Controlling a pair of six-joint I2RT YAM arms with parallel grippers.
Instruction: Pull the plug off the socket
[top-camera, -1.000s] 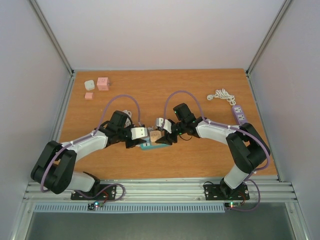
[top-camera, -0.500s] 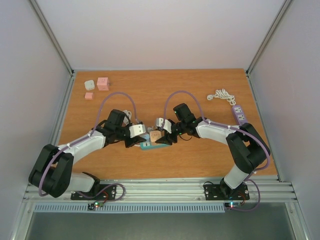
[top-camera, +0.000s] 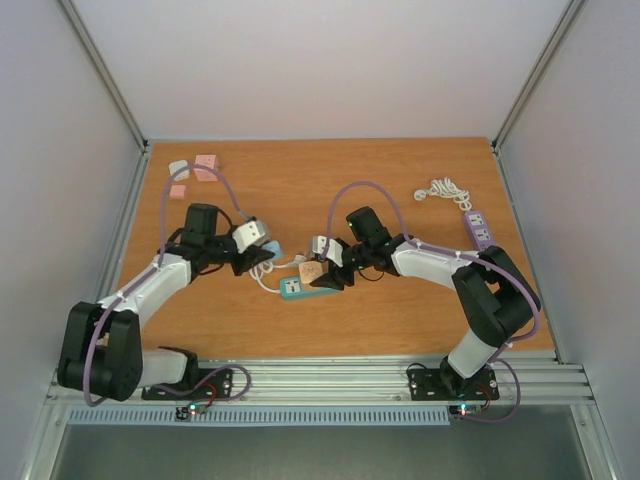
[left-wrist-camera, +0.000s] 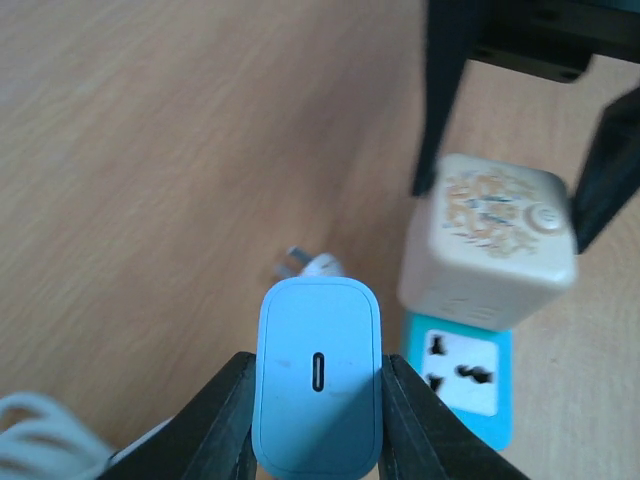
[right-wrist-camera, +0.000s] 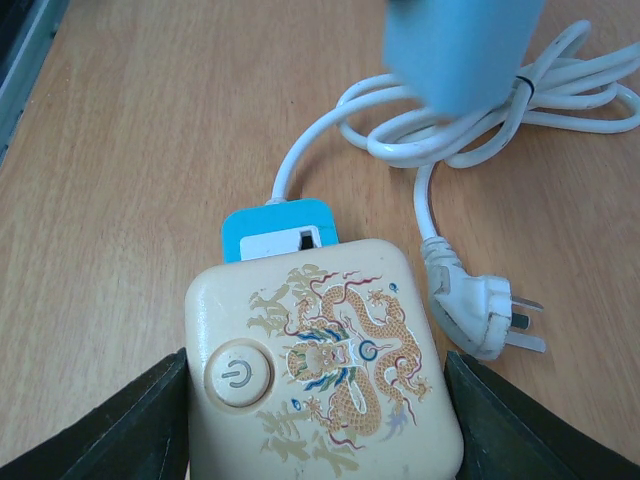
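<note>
Plug (left-wrist-camera: 318, 375), pale blue, is now pinched in your left gripper (left-wrist-camera: 318, 420) and has come free, carried to ten o'clock of the teal socket strip (top-camera: 305, 287), so the pull looks done; your right gripper (right-wrist-camera: 320, 420) seemingly clamps the cream cube adapter (right-wrist-camera: 325, 360) there.
</note>
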